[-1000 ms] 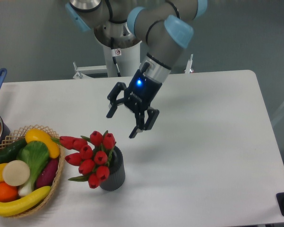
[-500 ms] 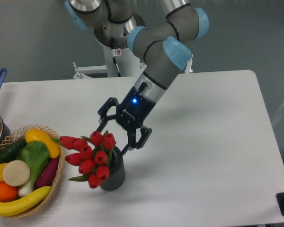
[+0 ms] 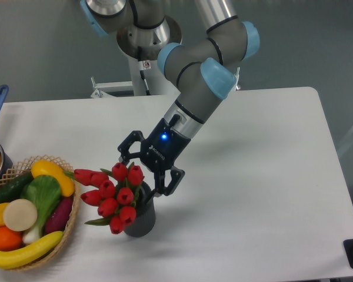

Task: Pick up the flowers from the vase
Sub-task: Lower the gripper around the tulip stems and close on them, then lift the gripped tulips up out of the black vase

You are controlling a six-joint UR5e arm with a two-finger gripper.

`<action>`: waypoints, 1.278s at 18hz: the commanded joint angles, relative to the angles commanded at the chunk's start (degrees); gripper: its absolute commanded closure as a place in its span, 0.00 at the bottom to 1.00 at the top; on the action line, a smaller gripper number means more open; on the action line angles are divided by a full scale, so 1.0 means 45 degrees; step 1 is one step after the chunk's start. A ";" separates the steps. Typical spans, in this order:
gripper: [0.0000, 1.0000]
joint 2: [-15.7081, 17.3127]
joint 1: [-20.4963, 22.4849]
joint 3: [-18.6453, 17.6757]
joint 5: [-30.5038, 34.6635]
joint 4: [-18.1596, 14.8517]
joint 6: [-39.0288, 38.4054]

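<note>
Red tulips: flowers (image 3: 115, 197) stand in the vase (image 3: 142, 218), leaning left.
Gripper (image 3: 142, 176): fingers apart, straddling the bunch's upper right.
Advice: descend toward the vase mouth, close on stems, not buds; lift straight.

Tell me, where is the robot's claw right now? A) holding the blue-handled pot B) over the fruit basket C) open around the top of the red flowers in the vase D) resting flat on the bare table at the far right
C: the gripper stands with its fingers spread on either side of the top of the flowers, which sit in the vase, apart from the basket.
</note>
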 joint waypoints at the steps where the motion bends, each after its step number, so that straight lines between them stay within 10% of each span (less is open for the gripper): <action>1: 0.00 -0.0020 -0.0020 0.0020 0.0020 0.0000 0.0019; 7: 0.04 -0.0176 -0.0255 0.0039 0.0079 0.0000 0.0176; 13: 0.70 -0.0020 -0.0235 0.0039 0.0040 0.0000 0.0117; 23: 0.80 -0.0020 -0.0079 0.0078 -0.0117 -0.0020 0.0020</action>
